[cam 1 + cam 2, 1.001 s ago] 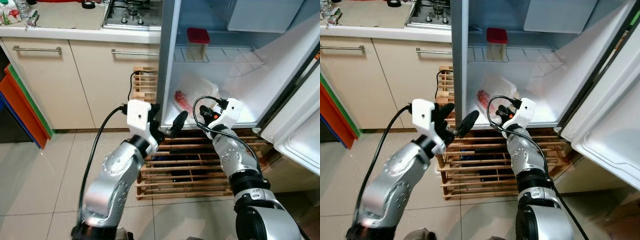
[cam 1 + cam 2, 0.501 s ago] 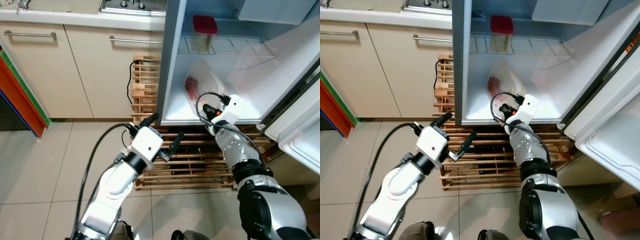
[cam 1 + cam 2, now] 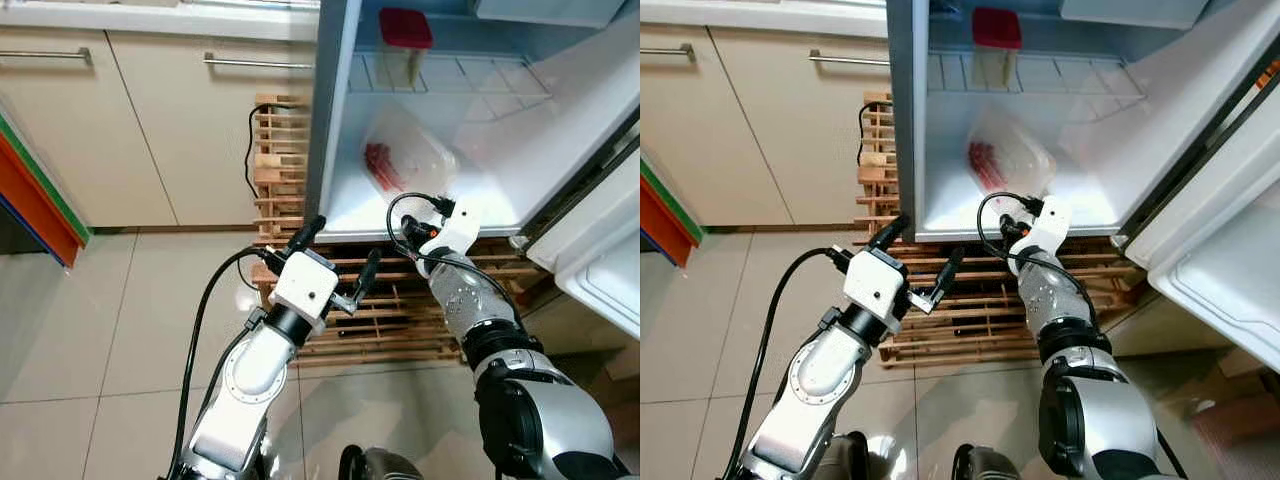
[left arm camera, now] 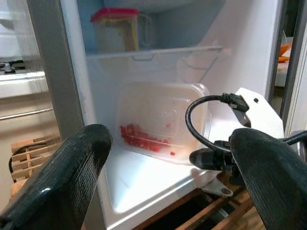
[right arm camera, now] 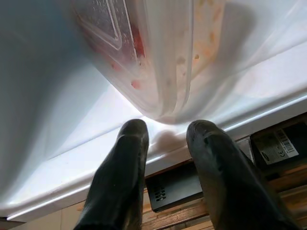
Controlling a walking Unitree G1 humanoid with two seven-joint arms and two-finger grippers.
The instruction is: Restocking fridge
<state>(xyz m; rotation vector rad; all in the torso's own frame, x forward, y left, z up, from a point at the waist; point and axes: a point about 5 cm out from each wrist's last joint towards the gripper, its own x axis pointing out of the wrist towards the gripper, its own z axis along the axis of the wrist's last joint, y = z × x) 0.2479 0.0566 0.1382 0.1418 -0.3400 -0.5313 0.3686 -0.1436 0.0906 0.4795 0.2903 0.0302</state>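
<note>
red-lidded jar (image 3: pixel 405 45), white fridge (image 3: pixel 560 130)

Tilted clear container (image 3: pixel 405 160) in open fridge (image 3: pixel 480 195)

You have cream kitchen cabinets (image 3: pixel 150 130) with steel bar handles (image 3: pixel 255 62) at ten o'clock, under a pale counter (image 3: pixel 160 15). A wooden slatted rack (image 3: pixel 285 165) stands against them near centre, and a black cable (image 3: pixel 248 150) hangs beside it. Orange, green and blue boards (image 3: pixel 35 200) lean at nine o'clock. Pale floor tiles (image 3: pixel 90 350) spread toward seven o'clock.
</note>
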